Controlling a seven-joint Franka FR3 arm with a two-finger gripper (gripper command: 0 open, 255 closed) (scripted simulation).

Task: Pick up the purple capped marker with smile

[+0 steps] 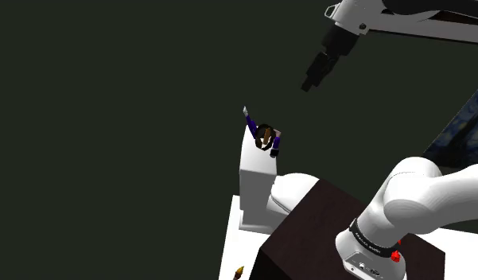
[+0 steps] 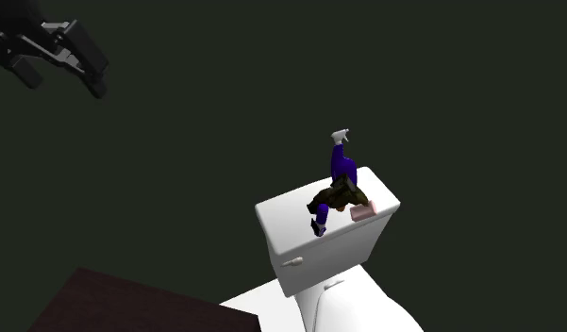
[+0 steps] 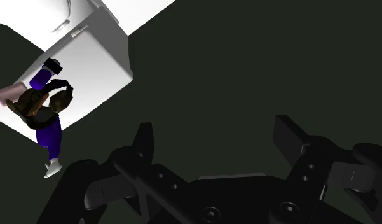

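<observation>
In the shoulder view's lower right sits the dark stand [image 1: 308,231]. Past it, the white toilet tank [image 1: 253,179] carries the purple marker [image 1: 250,122] at frame centre — a brown object [image 1: 265,134] lies across it. The pincer [image 1: 312,82] hangs at the upper right, well apart from the marker — fingers spread, holding nothing.

1. Lots of free room between the fingers [image 3: 288,133] and the toilet tank [image 2: 309,250].
2. In the way on the tank lid: brown lump [image 2: 338,196] over the purple marker [image 2: 342,168], pink block [image 2: 362,213] just beside.
</observation>
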